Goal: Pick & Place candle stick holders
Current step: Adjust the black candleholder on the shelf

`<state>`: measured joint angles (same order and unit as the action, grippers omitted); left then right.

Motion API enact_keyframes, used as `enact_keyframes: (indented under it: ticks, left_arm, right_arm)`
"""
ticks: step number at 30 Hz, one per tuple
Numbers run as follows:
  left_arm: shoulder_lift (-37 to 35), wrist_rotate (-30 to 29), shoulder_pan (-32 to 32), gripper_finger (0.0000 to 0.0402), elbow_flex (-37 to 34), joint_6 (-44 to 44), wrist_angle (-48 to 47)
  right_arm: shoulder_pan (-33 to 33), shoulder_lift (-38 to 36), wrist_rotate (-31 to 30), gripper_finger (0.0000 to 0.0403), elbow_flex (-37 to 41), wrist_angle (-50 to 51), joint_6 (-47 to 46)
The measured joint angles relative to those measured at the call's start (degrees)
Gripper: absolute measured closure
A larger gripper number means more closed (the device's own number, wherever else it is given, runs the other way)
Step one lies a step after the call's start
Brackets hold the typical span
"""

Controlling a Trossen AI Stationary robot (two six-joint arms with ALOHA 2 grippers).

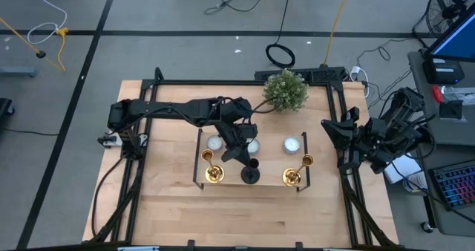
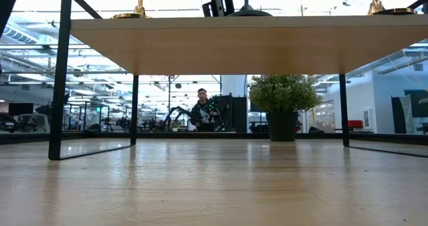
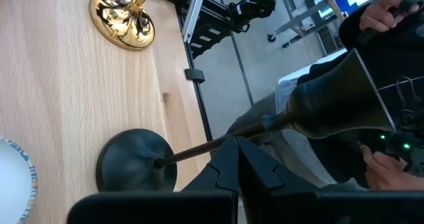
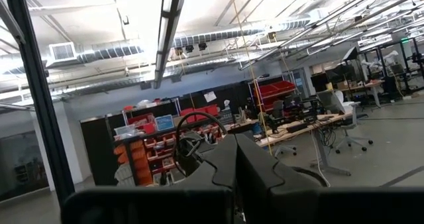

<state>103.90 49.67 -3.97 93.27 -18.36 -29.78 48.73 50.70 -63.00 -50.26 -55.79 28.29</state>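
The black candle stick holder (image 1: 251,175) stands upright by its round base (image 3: 136,168) on the long wooden stand (image 1: 271,162), between two gold holders (image 1: 213,174) (image 1: 292,177). My left gripper (image 3: 236,144) is shut, on the holder's far side, with its tips at the thin stem (image 3: 199,150) below the cup top (image 3: 338,98). My right gripper (image 4: 235,144) is shut with nothing in it. It is held high off the table's right edge (image 1: 343,136) and points up into the room. My left gripper's shut fingertips (image 3: 228,159) stand right at the black holder's stem, about midway up, coming from the table's far side and slanting down. The stem crosses just past the tips. Whether they touch it, I cannot tell. The holder stands upright on the stand.
Three small white candles (image 1: 215,142) (image 1: 253,145) (image 1: 292,144) sit on the stand's far half. A potted plant (image 1: 286,90) stands at the table's far edge. A person (image 2: 204,112) sits beyond the table, their hands (image 3: 384,158) showing in the left wrist view.
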Motion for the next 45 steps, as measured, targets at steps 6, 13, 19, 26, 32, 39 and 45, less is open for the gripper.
enact_keyframes:
  ticks: [6,13,19,26,32,39,45]
  left_arm:
    - [0.0,0.33,-0.01,0.0402,0.0,0.01,0.0]
    - [0.0,-1.66,0.0,0.0402,0.0,0.05,0.02]
    - [0.0,-3.18,-0.58,0.0402,0.0,0.18,0.04]
    - [0.0,-1.62,-0.53,0.0402,0.0,0.18,0.09]
    - [0.0,-1.1,-0.5,0.0402,0.0,0.21,0.13]
    - [0.0,0.68,-0.5,0.0402,0.0,-0.13,1.69]
    - [0.0,1.4,-0.5,0.0401,0.0,-0.89,3.76]
  right_arm:
    - [0.0,-0.01,0.0,0.0403,0.0,0.0,0.0]
    - [0.0,0.0,0.0,0.0403,0.0,-0.03,0.0]
    - [0.0,0.0,0.0,0.0403,0.0,-0.03,0.0]
    - [0.0,-0.02,-1.45,0.0403,0.0,-0.02,0.02]
    - [0.0,-0.02,-2.14,0.0403,0.02,0.41,0.02]
    - [0.0,-0.13,-2.54,0.0403,0.02,0.41,0.66]
    - [0.0,-0.17,-3.06,0.0403,0.02,0.43,0.87]
